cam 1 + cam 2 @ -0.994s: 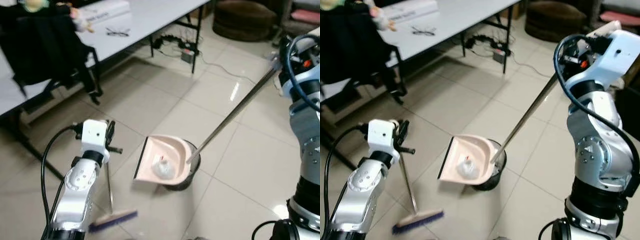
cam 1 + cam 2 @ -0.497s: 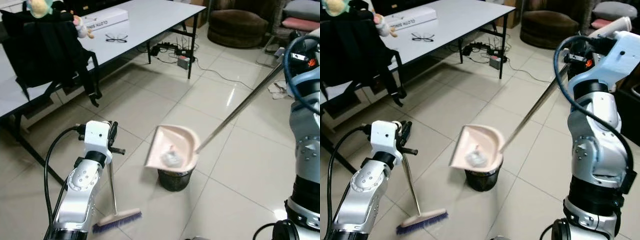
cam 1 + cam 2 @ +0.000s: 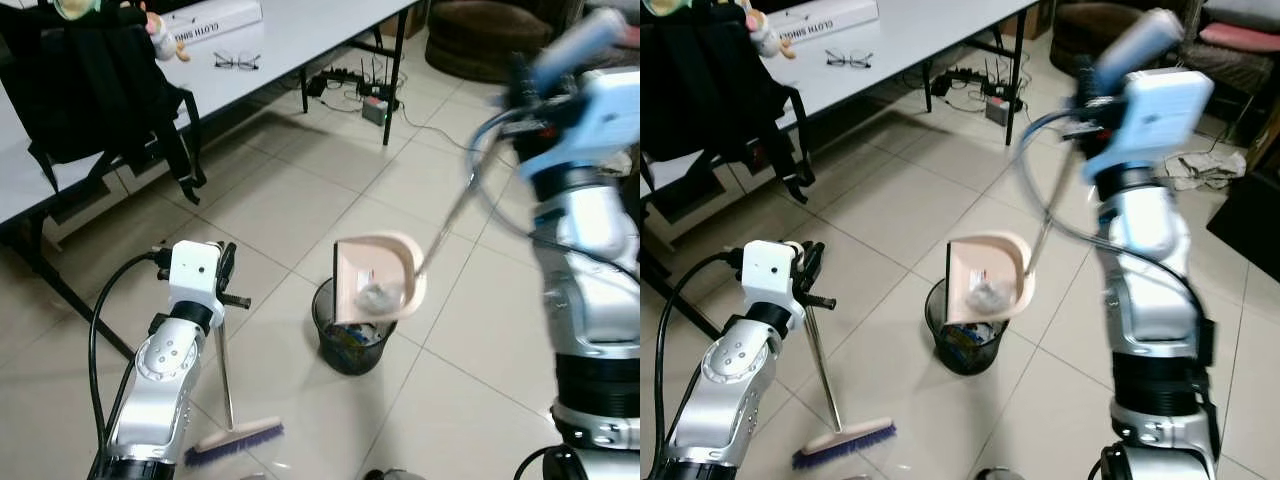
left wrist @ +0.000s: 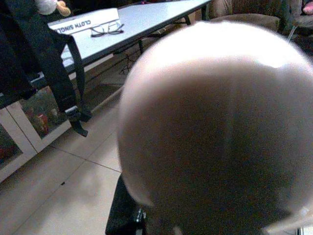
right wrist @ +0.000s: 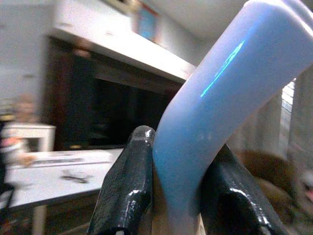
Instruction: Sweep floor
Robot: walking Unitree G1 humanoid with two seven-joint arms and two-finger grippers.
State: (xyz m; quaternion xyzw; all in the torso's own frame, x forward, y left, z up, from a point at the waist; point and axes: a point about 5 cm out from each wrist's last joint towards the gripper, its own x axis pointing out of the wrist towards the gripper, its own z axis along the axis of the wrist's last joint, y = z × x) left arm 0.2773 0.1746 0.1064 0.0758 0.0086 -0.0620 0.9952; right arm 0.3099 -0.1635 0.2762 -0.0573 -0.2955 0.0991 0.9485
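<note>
Raising my right arm high, I am clamping the right gripper (image 5: 171, 196) on the pale blue dustpan handle (image 5: 215, 93), one black finger (image 5: 127, 191) on each side. From the fingers, the metal shaft slants down to the pink dustpan (image 3: 375, 278), held roughly level over the black wastebasket (image 3: 350, 340). My left gripper (image 3: 222, 268), arm bent low, is holding the broom (image 3: 232, 440), its stick near upright below the fingers, bristles on the tiled floor (image 3: 300, 200).

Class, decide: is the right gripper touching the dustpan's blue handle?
Touching. The right wrist view shows both black fingers pressed against the blue handle.
</note>
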